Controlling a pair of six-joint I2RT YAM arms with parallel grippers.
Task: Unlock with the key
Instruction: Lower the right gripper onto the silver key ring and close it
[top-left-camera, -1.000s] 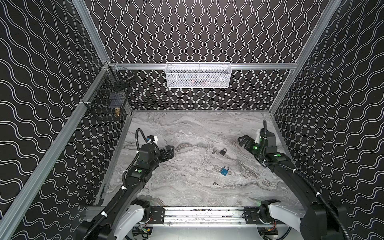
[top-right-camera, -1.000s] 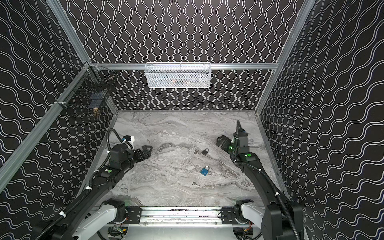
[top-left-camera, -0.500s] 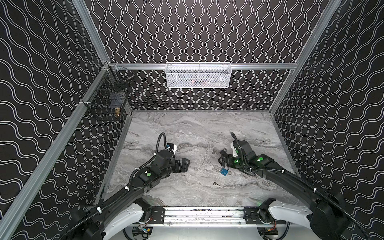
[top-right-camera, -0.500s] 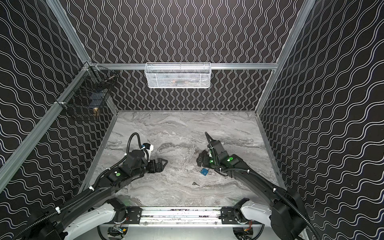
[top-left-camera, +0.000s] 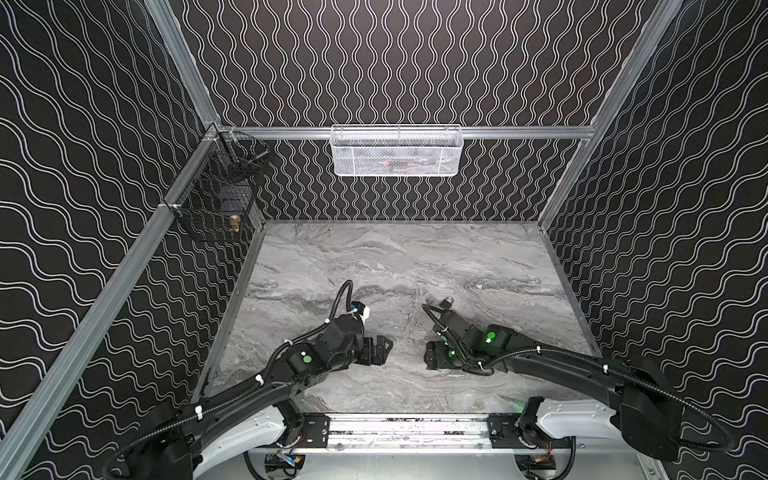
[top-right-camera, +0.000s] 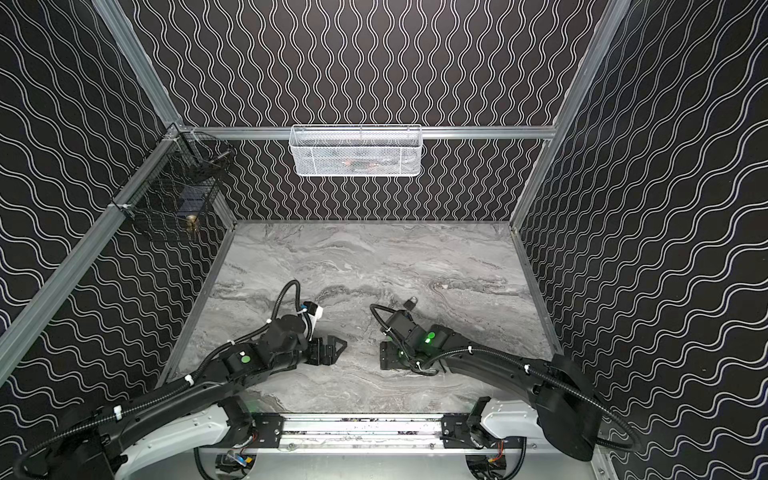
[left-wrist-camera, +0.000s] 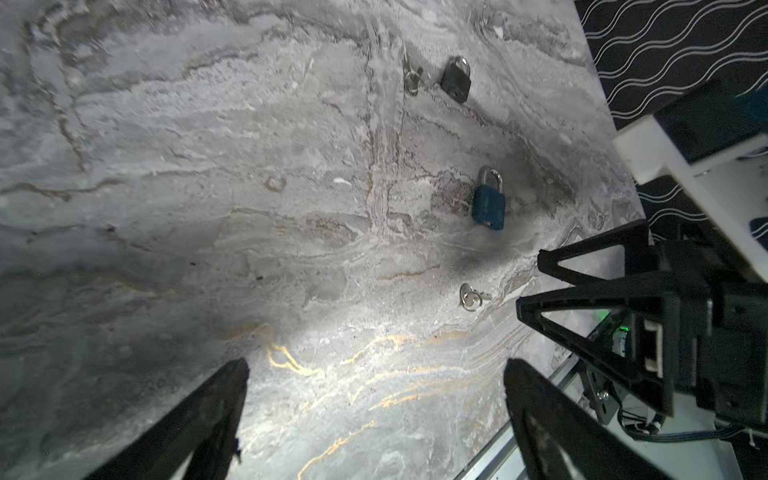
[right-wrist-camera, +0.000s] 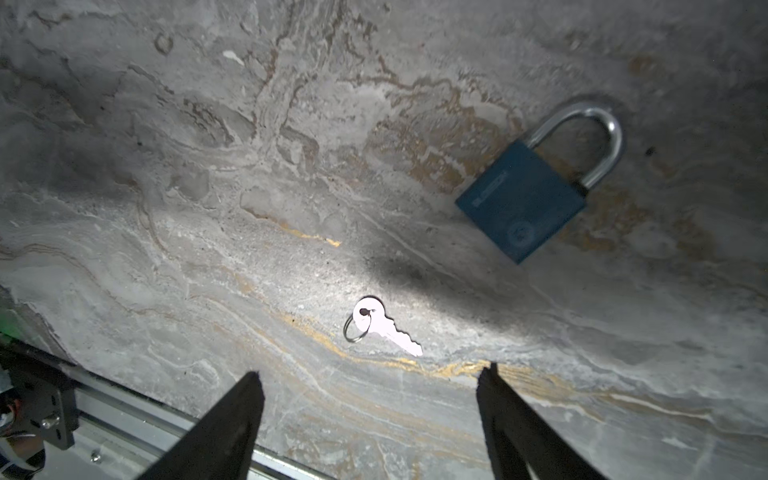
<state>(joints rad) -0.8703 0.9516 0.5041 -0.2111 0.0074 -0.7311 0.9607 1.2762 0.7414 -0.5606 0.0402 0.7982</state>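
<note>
The key (right-wrist-camera: 384, 328) lay flat on the worktop (right-wrist-camera: 166, 208) near the lock (right-wrist-camera: 523, 203), just ahead of the right tool (right-wrist-camera: 372, 370), spread and empty like the left tool (left-wrist-camera: 376, 361); thin, stiff, probably slippery, best pinched by its head.

Both top views are evenly lit and sharp; the wrist views are dim, with a bright pool on the table (right-wrist-camera: 166, 249) glaring the key (right-wrist-camera: 384, 326) white.

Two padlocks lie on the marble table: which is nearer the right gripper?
The blue-bodied padlock with the steel shackle; the black padlock lies farther away, next to a ringed key.
</note>
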